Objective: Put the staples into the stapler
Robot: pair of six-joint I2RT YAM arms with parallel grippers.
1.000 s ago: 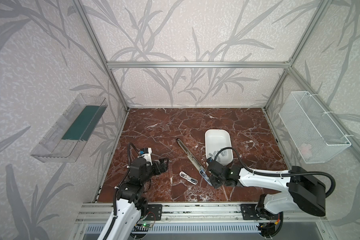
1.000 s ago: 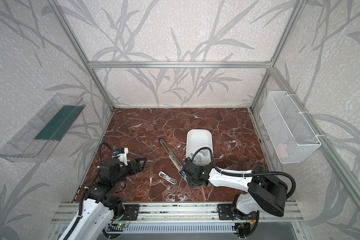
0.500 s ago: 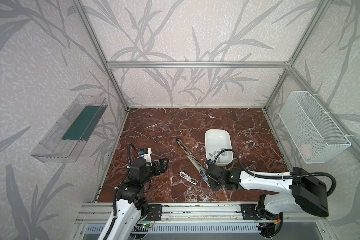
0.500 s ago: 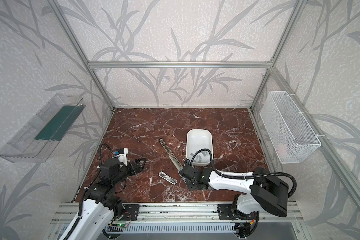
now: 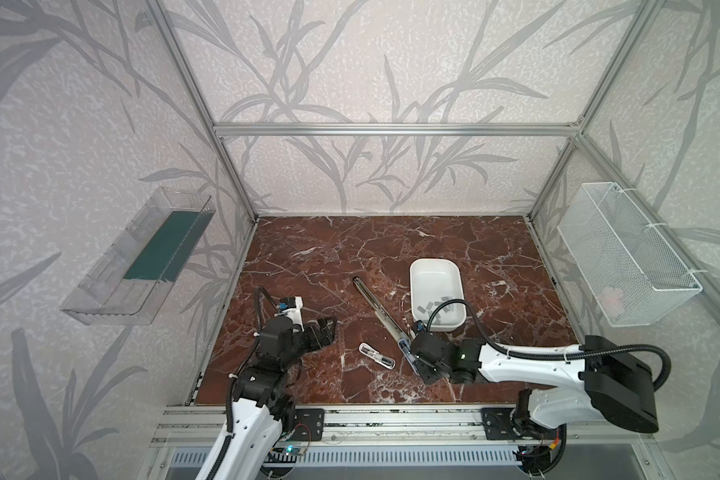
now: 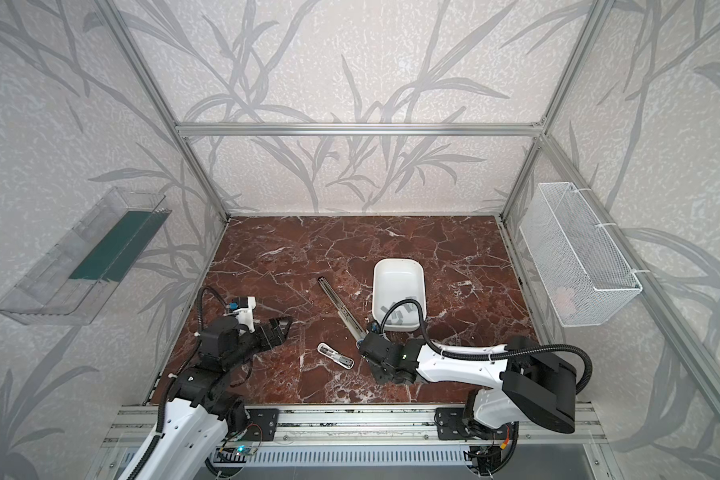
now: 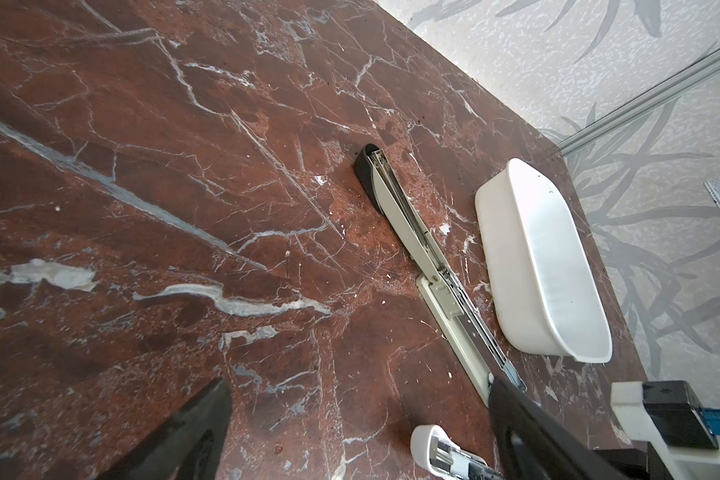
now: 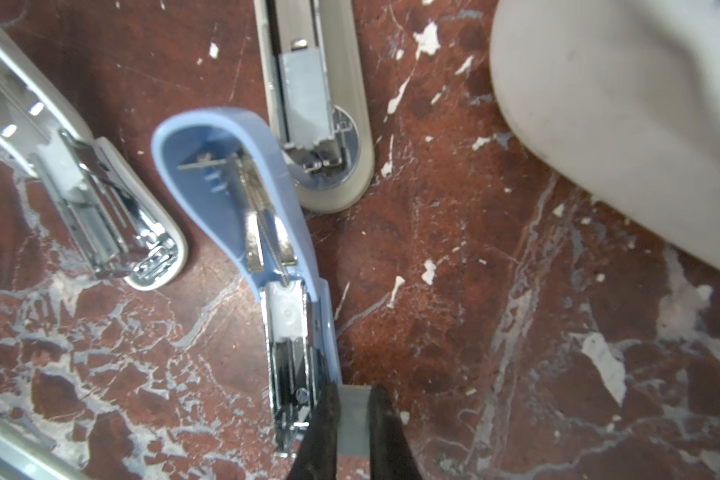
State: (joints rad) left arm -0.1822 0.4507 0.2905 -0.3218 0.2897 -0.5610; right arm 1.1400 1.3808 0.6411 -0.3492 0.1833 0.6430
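Note:
A blue stapler (image 8: 225, 195) lies opened flat on the marble floor, lid thrown back and its chrome magazine channel (image 8: 292, 361) bared; in a top view it shows as a blue sliver (image 5: 406, 354). My right gripper (image 8: 352, 399) is shut on a small flat grey strip of staples (image 8: 352, 424), right beside the end of that channel. More staples (image 5: 441, 308) lie loose in the white tray (image 5: 413, 286). My left gripper (image 7: 358, 386) is open and empty, low over the floor at the left (image 5: 325, 328).
A long grey stapler (image 5: 379, 309), opened out flat, lies diagonally between the tray and the blue one. A small white stapler (image 5: 377, 356) lies opened just left of the blue one. A wire basket (image 5: 624, 257) and a clear shelf (image 5: 142, 257) hang on the side walls.
My right gripper has edged slightly left and toward the front with the strip in it. The left arm has not moved.

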